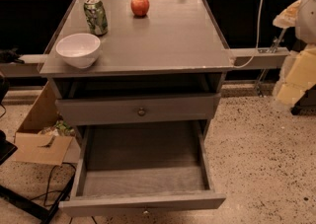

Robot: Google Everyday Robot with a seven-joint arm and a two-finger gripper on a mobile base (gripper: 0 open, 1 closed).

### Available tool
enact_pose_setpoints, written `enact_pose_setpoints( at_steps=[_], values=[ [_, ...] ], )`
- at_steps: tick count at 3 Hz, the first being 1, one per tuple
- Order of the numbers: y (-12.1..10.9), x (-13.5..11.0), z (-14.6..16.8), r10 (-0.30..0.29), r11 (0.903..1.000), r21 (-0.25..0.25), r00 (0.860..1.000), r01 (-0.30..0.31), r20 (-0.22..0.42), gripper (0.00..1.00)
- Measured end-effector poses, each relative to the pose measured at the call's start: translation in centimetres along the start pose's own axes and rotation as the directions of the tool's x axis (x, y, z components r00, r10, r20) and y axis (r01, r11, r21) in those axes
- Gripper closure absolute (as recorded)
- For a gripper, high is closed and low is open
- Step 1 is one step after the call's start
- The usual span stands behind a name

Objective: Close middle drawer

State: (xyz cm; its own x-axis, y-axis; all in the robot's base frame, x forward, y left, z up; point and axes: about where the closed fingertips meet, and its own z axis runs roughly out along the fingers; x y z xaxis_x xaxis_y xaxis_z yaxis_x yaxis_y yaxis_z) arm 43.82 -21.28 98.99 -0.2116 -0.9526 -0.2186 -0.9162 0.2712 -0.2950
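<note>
The middle drawer (143, 168) is pulled far out of the grey cabinet toward the camera. Its deep box is empty, and its low flat front panel (143, 203) with a small round knob (144, 211) sits at the bottom edge of the view. Above it, another grey drawer (138, 109) with a round knob (141, 111) stands slightly out from the cabinet. My right gripper is in view at the right edge. A few dark shapes (4, 90) show at the left edge, and I cannot tell what they are.
On the cabinet top (163, 40) stand a white bowl (78, 49), a green can (96, 16) and a red apple (140, 6). A cardboard box (42, 134) and cables (47, 188) lie on the floor at left. Speckled floor (266, 168) lies at right.
</note>
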Motion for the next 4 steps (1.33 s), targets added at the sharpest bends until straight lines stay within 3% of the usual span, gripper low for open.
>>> enact_pose_setpoints(
  at_steps=[2,3,4],
  values=[
    [0.1,-0.2,0.2,0.004,0.9997,0.025,1.0,-0.004,-0.026,0.0],
    [2.1,-1.2,0.2,0.004,0.998,0.062,1.0,-0.003,-0.013,0.0],
    [5.3,-1.0,3.7,0.025,0.9944,0.103,1.0,-0.025,-0.006,0.0]
  ],
)
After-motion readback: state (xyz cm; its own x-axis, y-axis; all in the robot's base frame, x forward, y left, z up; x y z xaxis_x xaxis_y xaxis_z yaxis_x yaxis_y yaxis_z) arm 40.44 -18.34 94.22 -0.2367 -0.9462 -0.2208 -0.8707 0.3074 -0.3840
